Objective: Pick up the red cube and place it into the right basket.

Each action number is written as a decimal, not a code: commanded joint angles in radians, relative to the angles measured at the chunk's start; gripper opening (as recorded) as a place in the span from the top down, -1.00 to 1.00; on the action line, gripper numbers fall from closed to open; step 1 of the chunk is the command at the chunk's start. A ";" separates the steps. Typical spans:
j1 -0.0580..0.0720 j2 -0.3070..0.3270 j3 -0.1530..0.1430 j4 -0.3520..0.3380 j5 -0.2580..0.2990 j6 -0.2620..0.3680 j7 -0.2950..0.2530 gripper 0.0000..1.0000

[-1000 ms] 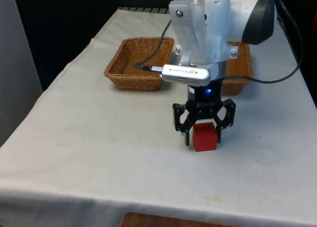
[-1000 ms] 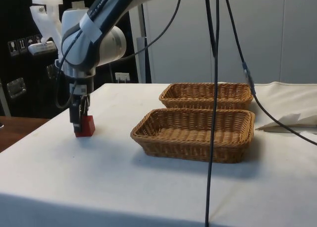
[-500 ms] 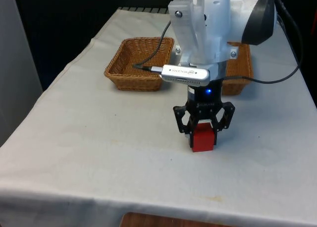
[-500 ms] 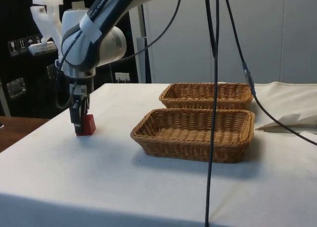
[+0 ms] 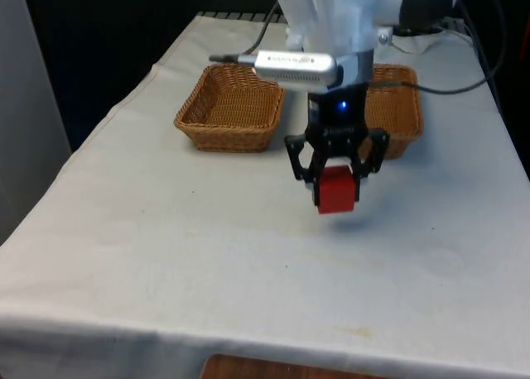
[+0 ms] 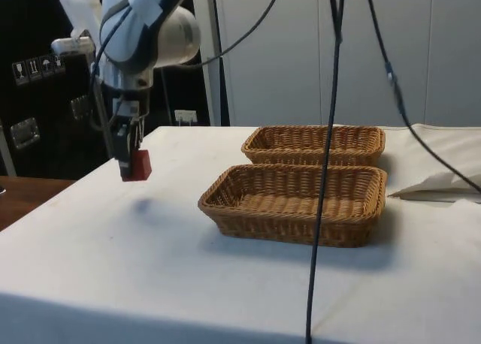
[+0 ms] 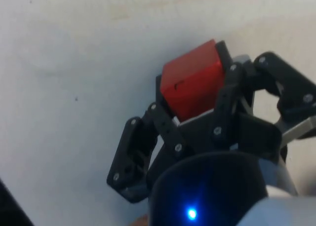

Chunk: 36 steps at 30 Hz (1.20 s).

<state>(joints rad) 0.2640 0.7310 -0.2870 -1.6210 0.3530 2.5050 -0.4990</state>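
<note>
Clearly off the white tablecloth (image 5: 166, 255), the small red cube (image 5: 337, 189) hangs pinched between the black two-finger gripper's (image 5: 335, 189) fingers, near the two brown woven wicker baskets (image 6: 297, 200) and above its own shadow.

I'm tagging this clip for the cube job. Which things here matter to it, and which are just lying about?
Belong to the job:
- red cube, held off the table
- gripper, shut on the cube
- basket on the front view's right

Just there:
- basket on the front view's left
- white cloth
</note>
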 commanded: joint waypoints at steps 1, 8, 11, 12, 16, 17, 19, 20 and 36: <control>0.004 -0.026 -0.004 -0.026 -0.003 0.006 -0.004 0.94; 0.004 -0.111 -0.013 -0.114 -0.004 0.006 -0.025 0.94; 0.002 -0.126 -0.014 -0.129 -0.001 0.001 -0.032 0.94; 0.004 -0.142 -0.018 -0.145 -0.004 0.005 -0.035 0.94; 0.003 -0.192 -0.031 -0.196 -0.004 0.003 -0.054 0.94; 0.003 -0.200 -0.034 -0.205 -0.004 0.003 -0.058 0.94; 0.003 -0.195 -0.033 -0.200 -0.001 0.000 -0.058 0.94; 0.002 -0.220 -0.041 -0.226 -0.004 0.003 -0.067 0.94; 0.009 -0.355 -0.105 -0.354 -0.023 0.006 -0.126 0.94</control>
<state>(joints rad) 0.2690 0.3760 -0.3870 -1.9740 0.3430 2.5060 -0.6340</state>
